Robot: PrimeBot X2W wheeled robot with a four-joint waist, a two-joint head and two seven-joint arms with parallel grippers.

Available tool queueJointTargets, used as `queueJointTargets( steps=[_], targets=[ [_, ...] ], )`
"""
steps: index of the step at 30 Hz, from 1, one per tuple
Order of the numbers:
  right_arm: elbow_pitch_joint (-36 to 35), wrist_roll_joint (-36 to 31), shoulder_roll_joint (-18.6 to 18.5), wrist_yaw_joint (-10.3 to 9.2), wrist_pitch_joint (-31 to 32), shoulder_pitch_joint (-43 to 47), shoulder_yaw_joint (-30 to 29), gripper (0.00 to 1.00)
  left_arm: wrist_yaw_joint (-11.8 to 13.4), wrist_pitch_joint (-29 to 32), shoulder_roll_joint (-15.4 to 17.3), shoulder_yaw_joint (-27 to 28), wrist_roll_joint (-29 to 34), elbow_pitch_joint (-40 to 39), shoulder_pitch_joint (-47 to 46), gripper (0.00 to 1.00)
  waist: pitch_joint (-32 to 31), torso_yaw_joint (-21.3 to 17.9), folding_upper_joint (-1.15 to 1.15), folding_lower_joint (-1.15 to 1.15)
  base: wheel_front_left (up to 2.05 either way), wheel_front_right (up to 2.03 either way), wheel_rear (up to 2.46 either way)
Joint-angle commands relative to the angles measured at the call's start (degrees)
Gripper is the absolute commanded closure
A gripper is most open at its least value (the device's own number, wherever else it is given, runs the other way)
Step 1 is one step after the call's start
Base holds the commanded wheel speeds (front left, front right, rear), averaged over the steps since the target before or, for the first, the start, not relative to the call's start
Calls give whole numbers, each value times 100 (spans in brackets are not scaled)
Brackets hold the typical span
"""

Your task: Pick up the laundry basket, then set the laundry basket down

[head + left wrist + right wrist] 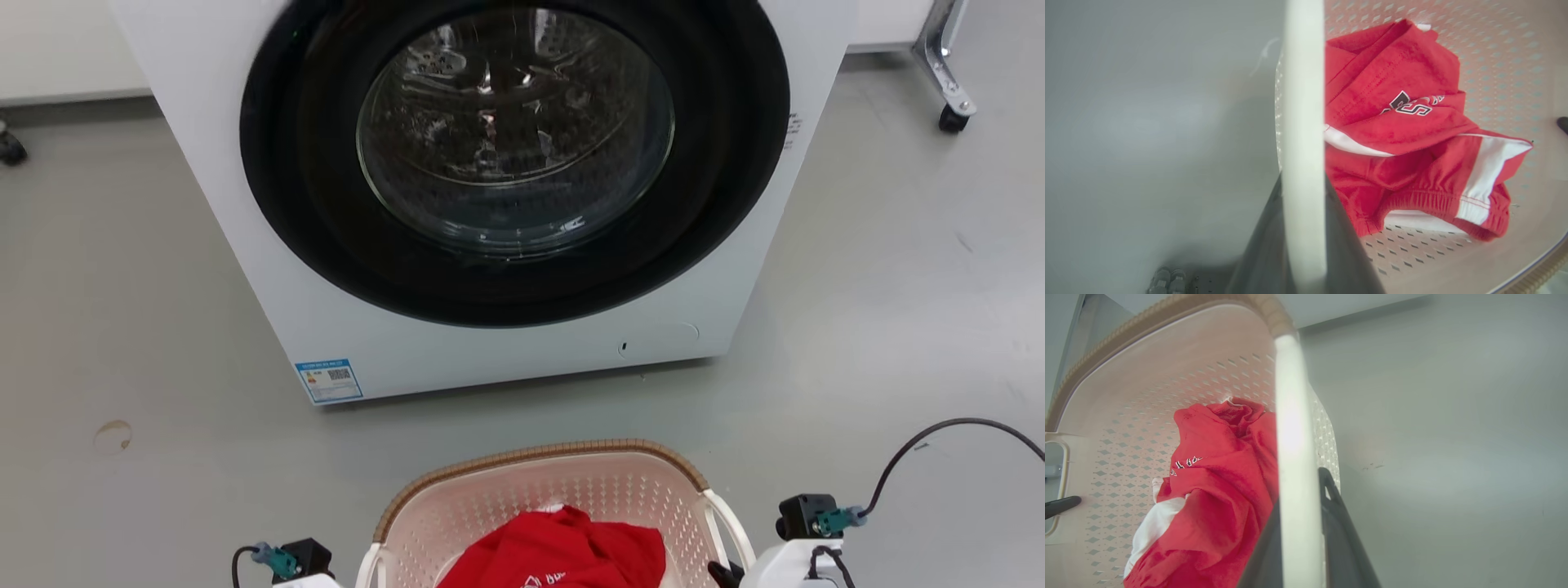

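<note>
We find the left fingers point(1267, 245) clenched on the laundry basket point(571, 490): its white left loop handle point(1303, 102) runs straight up between the two dark fingers, with no gap visible on either side. The right fingers point(1336, 526) grasp the basket in the same manner, with the right loop handle point(1292, 416) passing between them and meeting the brown woven-look rim point(1167, 310) beyond the fingertips. The basket thus sits between the two sets of fingers, each closed on one side handle. To the inner side of each set, inside the basket, lies a crumpled red garment with white panels point(1404, 134); to the outer side of each set there is grey floor point(122, 286). Well ahead of the fingers stands a white front-loading washing machine point(490, 359), its round glass door facing the basket. We judge the grasping step complete on both sides. We cannot tell whether the basket rests on the floor or is raised, since its base is hidden. If it is on the floor, the lift and the set-down are both left. If it is raised, what is left is the lowering and the release of both handles.
</note>
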Motion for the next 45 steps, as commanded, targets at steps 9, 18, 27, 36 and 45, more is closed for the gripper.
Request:
queueJointTargets(
  steps=[9,18,27,36,45],
  targets=[
    [519,253,-705,-48,-44,9,86,100,92,316,863,114,-109,523,261,100,-571,182,0,0,0,0,0],
    [559,390,-705,-48,-92,-62,232,100,92,313,896,97,-80,544,170,100,-593,240,0,0,0,0,0],
    [575,516,-705,-48,-133,-62,394,100,92,312,891,119,-106,567,122,100,-570,178,0,0,0,0,0],
    [600,634,-705,-48,-165,-93,541,100,92,358,866,108,-114,595,134,100,-571,155,0,0,0,0,0],
    [666,730,-705,-48,-202,-141,650,100,92,369,830,90,-98,609,92,100,-560,203,0,0,0,0,0]
  ],
)
